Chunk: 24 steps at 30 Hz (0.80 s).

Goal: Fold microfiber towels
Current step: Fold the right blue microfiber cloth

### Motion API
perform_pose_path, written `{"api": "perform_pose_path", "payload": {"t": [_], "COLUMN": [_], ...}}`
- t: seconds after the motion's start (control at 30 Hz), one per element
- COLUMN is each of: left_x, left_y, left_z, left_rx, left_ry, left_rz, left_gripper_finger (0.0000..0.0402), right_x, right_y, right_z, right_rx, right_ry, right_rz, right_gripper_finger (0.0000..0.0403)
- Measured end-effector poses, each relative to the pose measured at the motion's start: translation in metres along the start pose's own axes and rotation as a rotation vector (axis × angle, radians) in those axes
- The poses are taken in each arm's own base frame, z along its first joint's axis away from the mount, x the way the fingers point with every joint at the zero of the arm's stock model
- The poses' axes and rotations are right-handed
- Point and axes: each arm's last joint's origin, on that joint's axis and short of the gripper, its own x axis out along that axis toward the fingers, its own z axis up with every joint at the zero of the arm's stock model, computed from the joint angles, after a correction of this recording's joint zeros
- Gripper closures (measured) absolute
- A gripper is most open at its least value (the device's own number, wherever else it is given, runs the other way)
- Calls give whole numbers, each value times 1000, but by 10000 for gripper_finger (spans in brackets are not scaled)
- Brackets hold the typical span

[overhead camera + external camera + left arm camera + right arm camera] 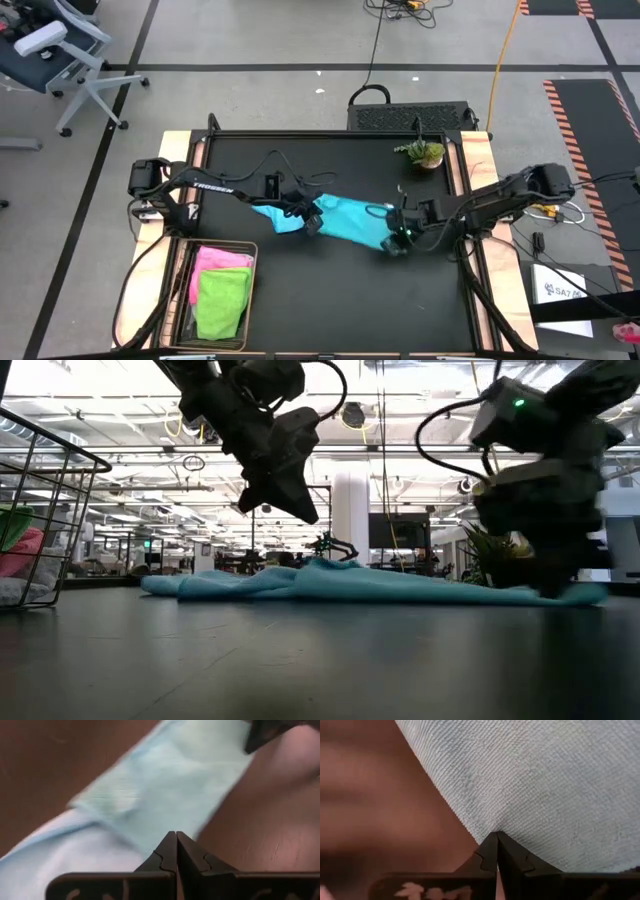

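- Here, a teal towel [340, 220] lies spread and rumpled across the middle of the black table [330, 300], running slantwise from near the left arm's end toward the right arm's end.
- The left gripper [312, 222] sits over the towel's left part; in the low view it hangs above the cloth [330, 582], its tip clear of the fabric.
- In the left wrist view its fingers [167, 852] are pressed together with no gap, and no cloth shows between them; the towel [165, 795] lies beyond them on the tabletop.
- The right gripper [397, 243] is down at the towel's right end, near the table's right side.
- In the right wrist view its fingers [490, 851] are closed tight, tips meeting at the edge of the ribbed cloth [550, 785]; whether they pinch any fabric cannot be told.
- In the low view the right gripper [550, 585] reaches down to the towel's right end at table level.
- A wire basket [178, 300] stands at the table's front left corner, holding a pink towel [218, 262] and a lime green towel [222, 300], the green one lying partly over the pink.
- A small potted plant [425, 153] stands near the table's back right corner, well apart from the teal towel.
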Motion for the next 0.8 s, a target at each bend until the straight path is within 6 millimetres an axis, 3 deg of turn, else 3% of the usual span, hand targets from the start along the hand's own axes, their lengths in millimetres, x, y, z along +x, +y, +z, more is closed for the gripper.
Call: {"api": "perform_pose_path", "payload": {"t": [0.17,0.37,0.63,0.8], "left_x": [0,0,10,38], "left_y": [2,4,-5,-1], "left_z": [-4,-12,-23,-37], "left_rx": [-1,5,72,59], "left_ry": [43,125,204,270], "left_rz": [19,46,-31,5], "left_gripper_finger": [388,397,398,396], "right_x": [-4,-16,-30,-31], "right_y": [3,5,0,0], "right_z": [-29,-50,-54,-53], "right_rx": [-37,-54,4,16], "right_ry": [154,195,135,91], "right_rz": [-17,-9,-25,-29], "right_gripper_finger": [403,403,403,403]}}
